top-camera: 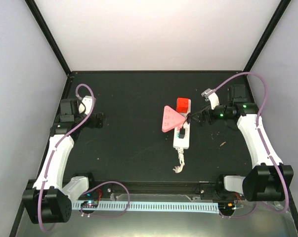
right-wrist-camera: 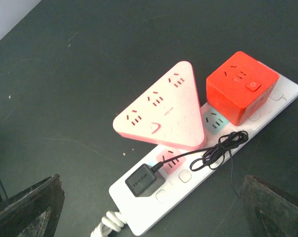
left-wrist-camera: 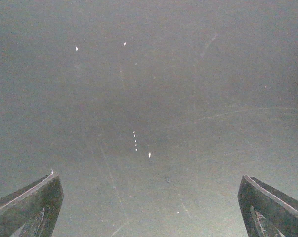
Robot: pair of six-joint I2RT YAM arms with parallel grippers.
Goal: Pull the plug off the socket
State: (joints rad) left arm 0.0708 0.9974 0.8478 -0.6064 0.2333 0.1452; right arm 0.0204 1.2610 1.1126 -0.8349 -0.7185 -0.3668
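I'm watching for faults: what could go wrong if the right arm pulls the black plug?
Nothing holds the socket strip: the left gripper hangs far off, so it may lift with the black plug. The pink adapter sits right beside that plug, so the right gripper could knock it.

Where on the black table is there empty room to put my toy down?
The widest bare patch of table lies between the left gripper and the pink triangle adapter. Another runs along the back edge, behind the red cube. It is crowded on the socket, where the right gripper hovers close.
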